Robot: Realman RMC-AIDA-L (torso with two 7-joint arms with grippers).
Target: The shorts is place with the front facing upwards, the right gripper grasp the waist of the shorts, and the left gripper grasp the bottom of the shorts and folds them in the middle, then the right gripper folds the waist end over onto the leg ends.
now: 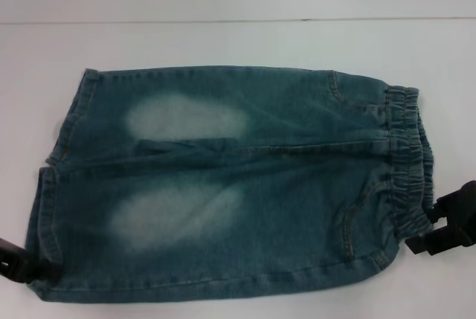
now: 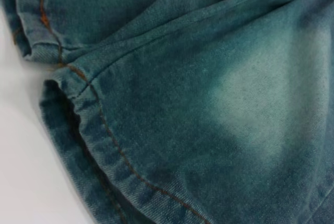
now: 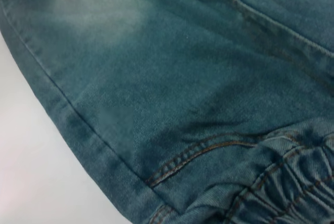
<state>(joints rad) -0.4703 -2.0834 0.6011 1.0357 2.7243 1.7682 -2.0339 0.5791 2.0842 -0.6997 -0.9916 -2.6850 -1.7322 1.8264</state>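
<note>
Blue denim shorts point(image 1: 223, 178) lie flat on the white table point(image 1: 223, 44), front side up. The elastic waist point(image 1: 405, 163) points right and the leg ends point(image 1: 52, 185) point left. My right gripper point(image 1: 446, 226) sits at the near corner of the waist, touching the gathered band. My left gripper point(image 1: 11, 263) is at the near corner of the closer leg's hem, mostly out of the picture. In the left wrist view the stitched hem point(image 2: 104, 145) and the split between the legs fill the picture. The right wrist view shows the elastic waistband point(image 3: 292, 182) and the side seam point(image 3: 62, 104) close up.
White table surface surrounds the shorts on every side, with a wide band behind them. A seam line point(image 1: 238, 20) runs across the far part of the table. No other objects show.
</note>
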